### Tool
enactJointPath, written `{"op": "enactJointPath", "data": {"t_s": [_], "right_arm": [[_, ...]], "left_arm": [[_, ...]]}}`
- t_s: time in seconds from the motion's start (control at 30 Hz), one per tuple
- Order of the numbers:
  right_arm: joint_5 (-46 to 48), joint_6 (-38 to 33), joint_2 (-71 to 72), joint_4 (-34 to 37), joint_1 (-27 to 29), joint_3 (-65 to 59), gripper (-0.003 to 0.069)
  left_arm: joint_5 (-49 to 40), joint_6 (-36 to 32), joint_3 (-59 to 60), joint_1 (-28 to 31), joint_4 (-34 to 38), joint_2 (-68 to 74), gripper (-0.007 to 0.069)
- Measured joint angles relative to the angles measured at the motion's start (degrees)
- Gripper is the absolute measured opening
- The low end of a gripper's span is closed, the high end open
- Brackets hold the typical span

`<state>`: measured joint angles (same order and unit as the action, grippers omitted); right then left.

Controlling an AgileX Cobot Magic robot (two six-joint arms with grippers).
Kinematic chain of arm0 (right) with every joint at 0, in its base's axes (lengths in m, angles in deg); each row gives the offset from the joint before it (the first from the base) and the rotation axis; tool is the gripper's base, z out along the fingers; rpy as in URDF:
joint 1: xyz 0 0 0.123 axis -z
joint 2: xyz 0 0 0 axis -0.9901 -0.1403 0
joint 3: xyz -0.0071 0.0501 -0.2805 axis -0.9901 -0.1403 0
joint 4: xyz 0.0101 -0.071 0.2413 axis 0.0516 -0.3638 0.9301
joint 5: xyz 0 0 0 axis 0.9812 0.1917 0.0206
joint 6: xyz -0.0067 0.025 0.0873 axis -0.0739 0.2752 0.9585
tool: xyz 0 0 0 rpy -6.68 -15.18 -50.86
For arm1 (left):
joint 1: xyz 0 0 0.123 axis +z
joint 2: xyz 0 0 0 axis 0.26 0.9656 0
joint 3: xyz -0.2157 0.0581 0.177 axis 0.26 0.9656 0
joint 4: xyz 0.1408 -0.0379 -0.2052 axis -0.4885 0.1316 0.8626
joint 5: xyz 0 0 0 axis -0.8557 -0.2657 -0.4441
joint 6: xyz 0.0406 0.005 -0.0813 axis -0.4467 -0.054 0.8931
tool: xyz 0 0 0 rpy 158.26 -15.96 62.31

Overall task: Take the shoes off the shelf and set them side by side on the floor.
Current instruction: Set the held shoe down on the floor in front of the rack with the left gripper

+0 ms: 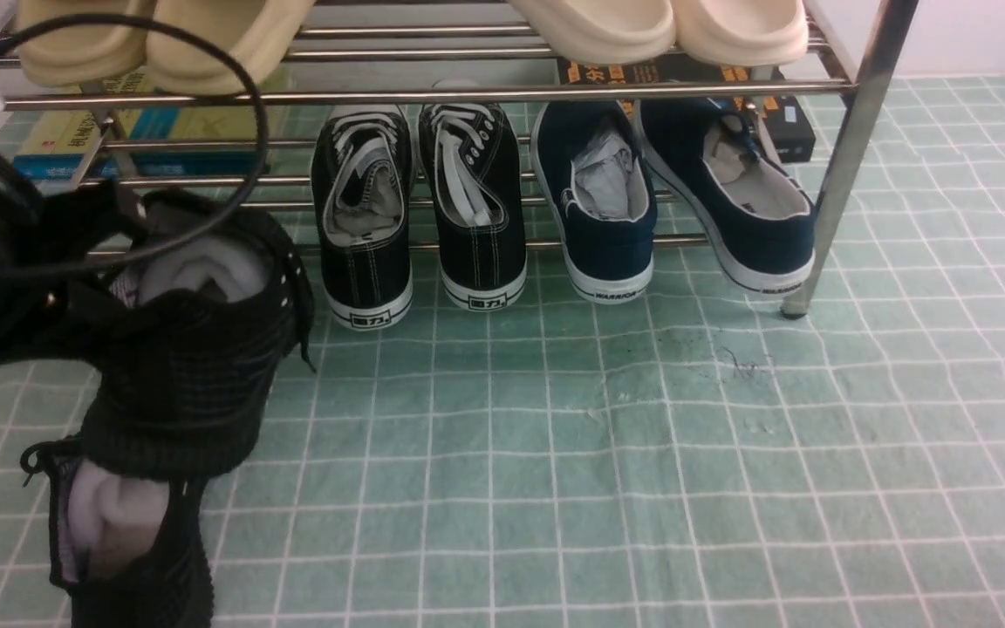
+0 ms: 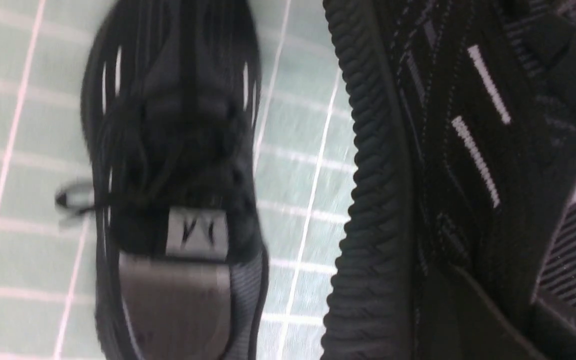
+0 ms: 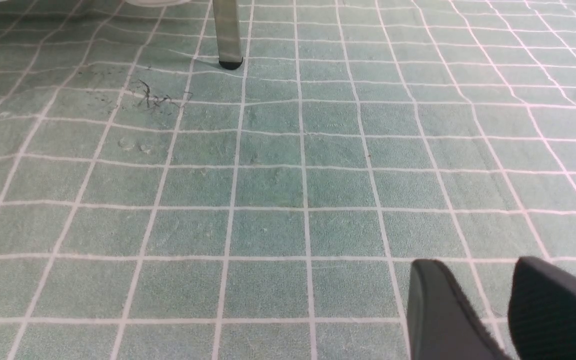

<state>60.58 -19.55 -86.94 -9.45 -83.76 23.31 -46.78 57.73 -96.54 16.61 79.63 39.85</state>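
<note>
I hold 1 black knit sneaker (image 1: 188, 375) tilted above the pale green gridded floor (image 1: 607, 471), pale foam stuffing showing in its opening. Its mate (image 1: 171, 576) rests sole-down just beneath. The 2-tier chrome shoe rack (image 1: 856, 122) stands behind.

Black canvas sneakers (image 1: 476, 235) stand beside navy sneakers (image 1: 607, 244); cream slippers (image 1: 598, 26) above; books (image 1: 75, 139) behind.

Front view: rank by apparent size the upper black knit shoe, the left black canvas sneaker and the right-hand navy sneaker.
1. upper black knit shoe: looks largest, but it is nearest the camera, so its true size is unsure.
2 and 3. right-hand navy sneaker and left black canvas sneaker: they look about alike, so not ranked.
</note>
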Motion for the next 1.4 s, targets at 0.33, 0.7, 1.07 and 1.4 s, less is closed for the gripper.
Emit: {"op": "enactJointPath", "data": {"t_s": [0.33,0.7,1.07,1.4], "right_arm": [[0.00,0.00,0.00,0.00,0.00,0.00,0.0237],[0.00,0.00,0.00,0.00,0.00,0.00,0.0237],[0.00,0.00,0.00,0.00,0.00,0.00,0.0237],[0.00,0.00,0.00,0.00,0.00,0.00,0.0237]], "left_arm": [[16.00,-1.08,16.61,0.00,9.94,-1.53,0.0035],[18.67,-6.60,18.19,0.00,15.49,5.62,0.0037],[19.29,-10.39,18.19,0.00,18.82,8.91,0.0047],[16.40,-13.49,18.08,0.00,19.23,8.62,0.0272]]}}
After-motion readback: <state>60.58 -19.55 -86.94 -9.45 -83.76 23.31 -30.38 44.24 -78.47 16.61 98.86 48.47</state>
